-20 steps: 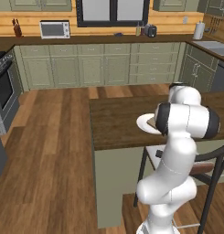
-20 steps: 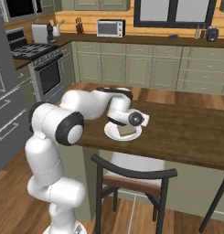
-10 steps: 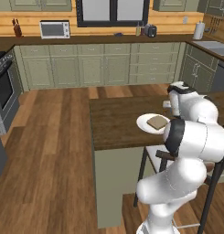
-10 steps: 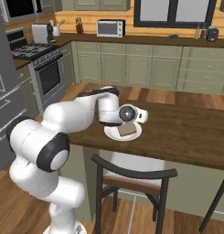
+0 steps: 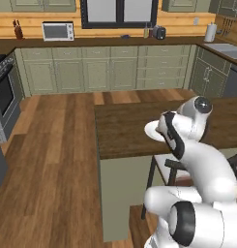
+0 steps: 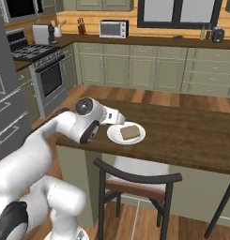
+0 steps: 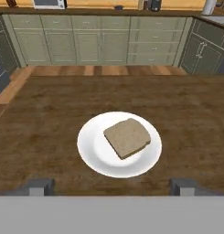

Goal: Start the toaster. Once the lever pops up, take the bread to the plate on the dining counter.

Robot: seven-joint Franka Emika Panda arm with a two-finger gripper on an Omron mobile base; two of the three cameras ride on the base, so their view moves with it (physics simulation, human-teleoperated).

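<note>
Bread [image 7: 127, 138] on plate [image 7: 93, 157], just ahead of open hand [image 7: 112, 186]

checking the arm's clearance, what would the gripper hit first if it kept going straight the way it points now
Probably the slice of bread on the white plate. The open gripper looks down at it, with nothing between. Depth is hard to judge, so it could meet the plate's near rim instead.

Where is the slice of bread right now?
The bread lies flat on the white plate, on the dark wooden dining counter near its front edge, just ahead of the gripper.
</note>
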